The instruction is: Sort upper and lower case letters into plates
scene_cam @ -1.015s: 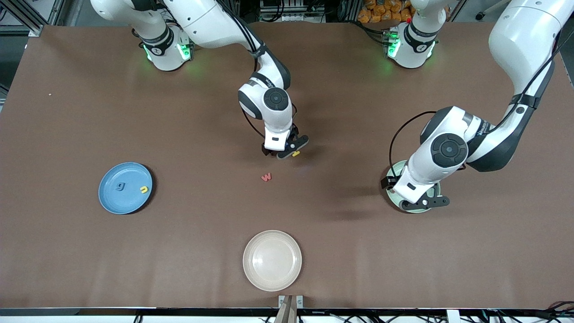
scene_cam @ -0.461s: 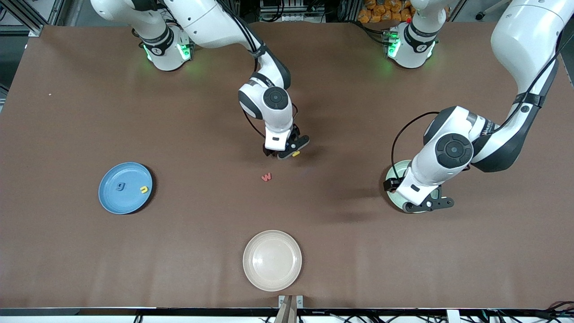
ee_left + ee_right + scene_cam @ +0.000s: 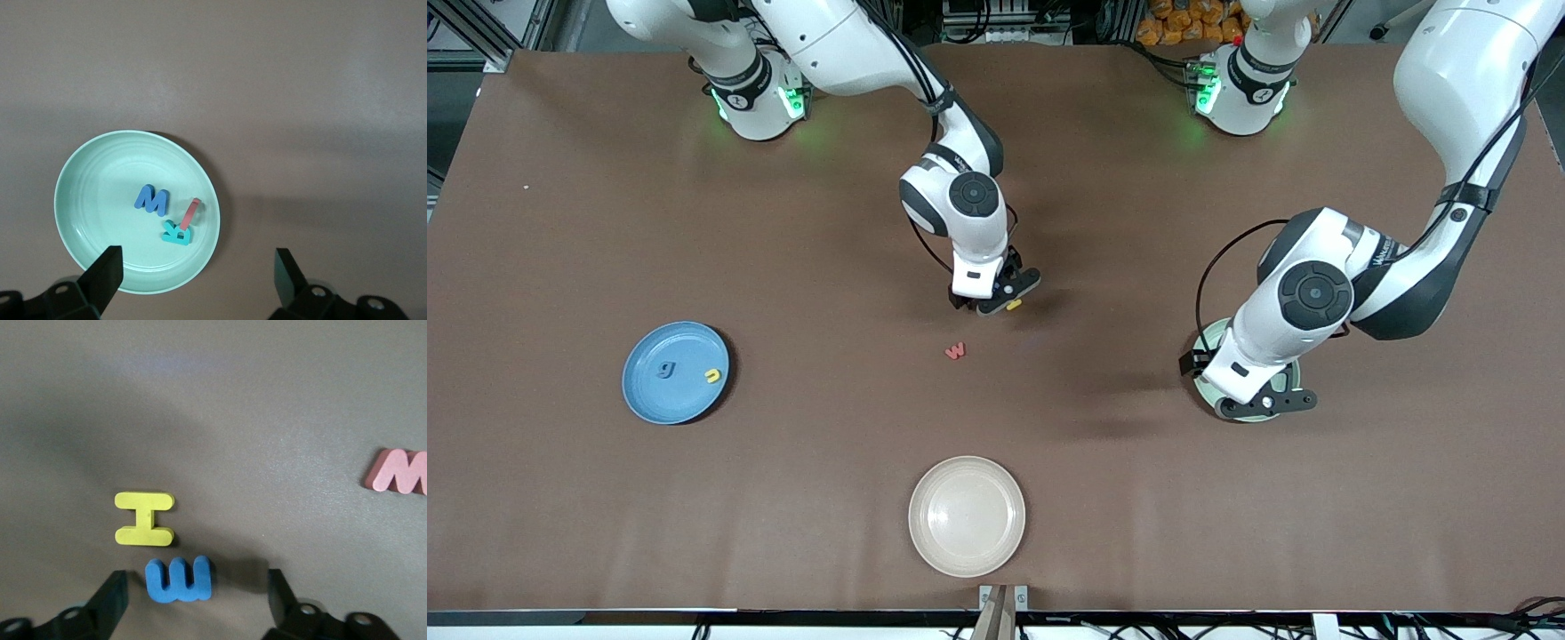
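Observation:
My right gripper is low over the middle of the table, open. Its fingers straddle a blue letter with a gap on each side. A yellow letter lies right beside the blue one, and a pink letter lies nearer the front camera. The blue plate, toward the right arm's end, holds a blue letter and a yellow one. My left gripper hangs open over the mint plate, which holds a blue M, a teal R and a pink bar.
A cream plate sits near the table's front edge, nearer the front camera than the pink letter. Bare brown table lies between the plates.
The left gripper swayed a little over the mint plate and came back. The right gripper has stayed low over the letters.

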Available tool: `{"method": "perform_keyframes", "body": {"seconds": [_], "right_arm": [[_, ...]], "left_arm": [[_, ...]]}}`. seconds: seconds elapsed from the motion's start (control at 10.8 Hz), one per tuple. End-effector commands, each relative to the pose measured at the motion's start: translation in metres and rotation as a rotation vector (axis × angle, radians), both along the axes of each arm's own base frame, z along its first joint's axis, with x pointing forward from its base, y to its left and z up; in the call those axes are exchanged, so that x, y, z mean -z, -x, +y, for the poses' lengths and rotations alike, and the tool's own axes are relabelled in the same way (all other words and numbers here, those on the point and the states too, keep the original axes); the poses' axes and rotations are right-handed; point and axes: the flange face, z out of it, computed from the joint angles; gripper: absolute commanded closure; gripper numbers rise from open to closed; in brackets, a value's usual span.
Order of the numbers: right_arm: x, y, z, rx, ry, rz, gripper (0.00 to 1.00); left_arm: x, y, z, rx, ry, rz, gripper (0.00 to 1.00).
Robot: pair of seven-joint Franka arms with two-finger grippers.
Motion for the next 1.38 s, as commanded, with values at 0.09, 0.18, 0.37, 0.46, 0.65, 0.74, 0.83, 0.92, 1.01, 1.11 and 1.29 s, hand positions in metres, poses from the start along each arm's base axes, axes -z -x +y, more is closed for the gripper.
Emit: {"method": "perform_keyframes", "body": {"seconds": [0.09, 0.18, 0.37, 0.46, 0.65, 0.74, 0.83, 0.92, 1.01, 1.11, 1.29], "right_arm": [[0.006, -0.002, 0.004, 0.018, -0.021, -0.027, 0.98], [0.006, -0.003, 0.003, 0.020, -0.021, -0.027, 1.00], [0.004, -0.005, 0.002, 0.022, -0.023, -0.028, 1.00], [0.002, -0.008, -0.002, 0.030, -0.018, -0.024, 1.00], [-0.015, -0.020, -0.011, 0.057, -0.018, -0.023, 1.00], [-0.028, -0.034, -0.025, 0.085, -0.002, -0.010, 1.00], [-0.047, -0.050, -0.043, 0.119, 0.006, 0.000, 1.00], [-0.063, -0.066, -0.064, 0.148, 0.020, 0.013, 1.00], [-0.077, -0.080, -0.086, 0.187, 0.034, 0.029, 1.00], [-0.089, -0.097, -0.113, 0.233, 0.045, 0.042, 1.00], [-0.108, -0.138, -0.189, 0.398, 0.070, 0.084, 1.00]], "left_arm": [[-0.008, 0.001, -0.001, -0.022, 0.001, 0.014, 0.00], [-0.008, 0.002, -0.003, -0.019, 0.001, 0.014, 0.00], [-0.006, 0.004, -0.011, -0.021, 0.003, 0.016, 0.00], [-0.004, 0.007, -0.021, -0.045, 0.003, 0.016, 0.00], [0.005, 0.018, -0.055, -0.084, 0.008, 0.024, 0.00], [0.005, 0.021, -0.074, -0.108, 0.020, 0.021, 0.00], [0.005, 0.024, -0.092, -0.131, 0.027, 0.018, 0.00], [0.009, 0.030, -0.107, -0.153, 0.032, 0.022, 0.00], [0.011, 0.037, -0.127, -0.175, 0.037, 0.021, 0.00], [0.016, 0.044, -0.144, -0.199, 0.038, 0.021, 0.00], [0.031, 0.062, -0.196, -0.244, 0.029, 0.013, 0.00]]}}
